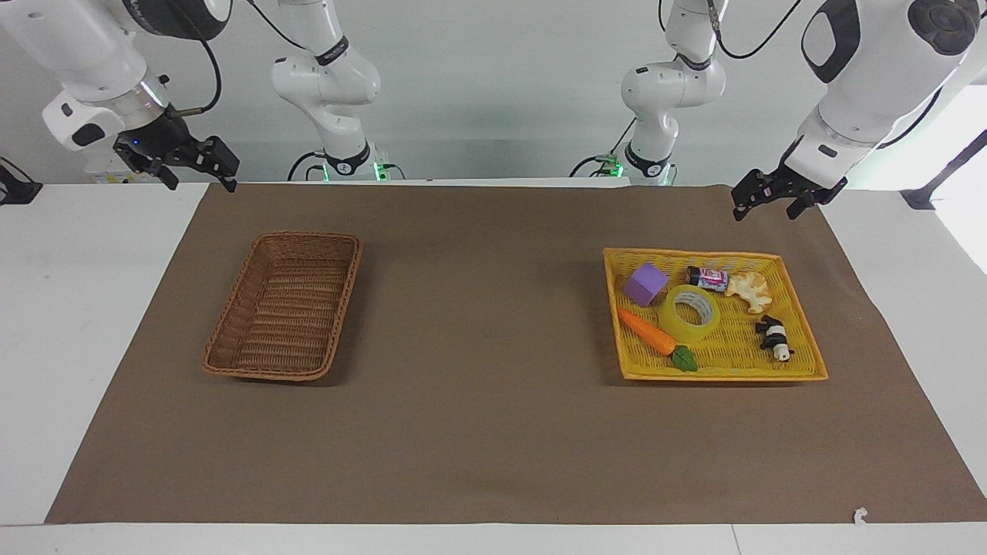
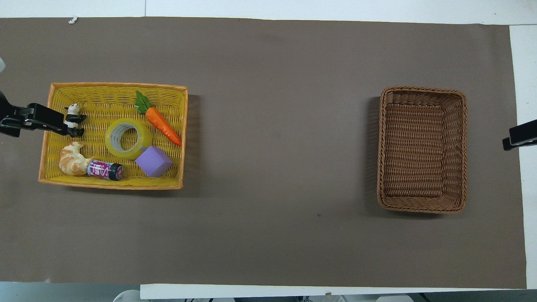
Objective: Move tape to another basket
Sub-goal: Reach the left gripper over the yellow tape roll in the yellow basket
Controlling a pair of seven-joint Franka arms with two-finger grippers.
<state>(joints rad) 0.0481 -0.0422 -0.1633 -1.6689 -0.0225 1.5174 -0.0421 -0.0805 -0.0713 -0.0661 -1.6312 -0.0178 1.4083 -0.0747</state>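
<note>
Your tape lies flat in the yellow basket between carrot and cube, light, stiff and likely slick, so pinch one wall through its core with the left gripper, jaws spread like the waiting right gripper.

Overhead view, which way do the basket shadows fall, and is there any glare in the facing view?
Overhead view: soft dark shadows edge the yellow basket toward the brown basket and the brown basket toward the yellow one; lighting is even, with no glare on the tape. Facing view: a bright washed-out patch sits at the left arm's end of the table; shadows are similarly soft.
</note>
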